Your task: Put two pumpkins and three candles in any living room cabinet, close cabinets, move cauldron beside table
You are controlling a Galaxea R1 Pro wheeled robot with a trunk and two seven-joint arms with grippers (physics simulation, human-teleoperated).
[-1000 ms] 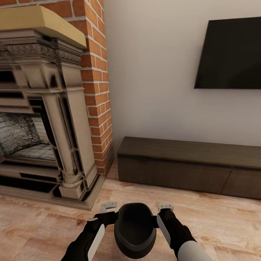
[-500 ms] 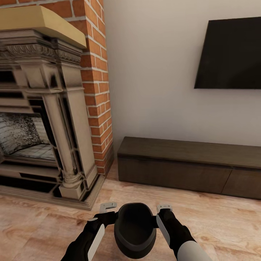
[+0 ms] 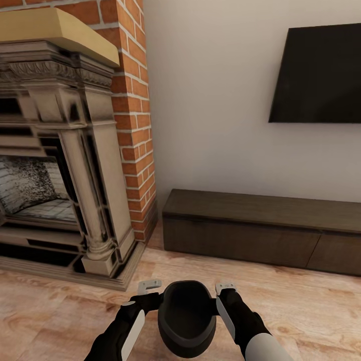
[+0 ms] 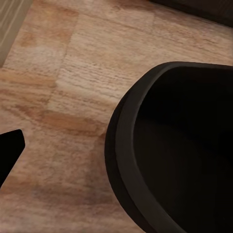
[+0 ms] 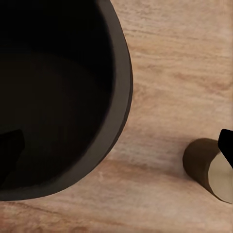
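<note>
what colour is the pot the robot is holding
Black, inside and out; the cauldron shows best in the head view.

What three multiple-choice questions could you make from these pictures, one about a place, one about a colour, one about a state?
1. Where is the cauldron?
A. between the left gripper and right gripper
B. on the cabinet
C. inside the fireplace

2. What colour is the cauldron?
A. orange
B. black
C. beige

3. How are the cabinet's drawer fronts?
A. pulled open
B. removed
C. flush shut

Answers: 1 A, the head view shows an arm on each side of it; 2 B, it is dark all over; 3 C, no pale inside shows.
</note>
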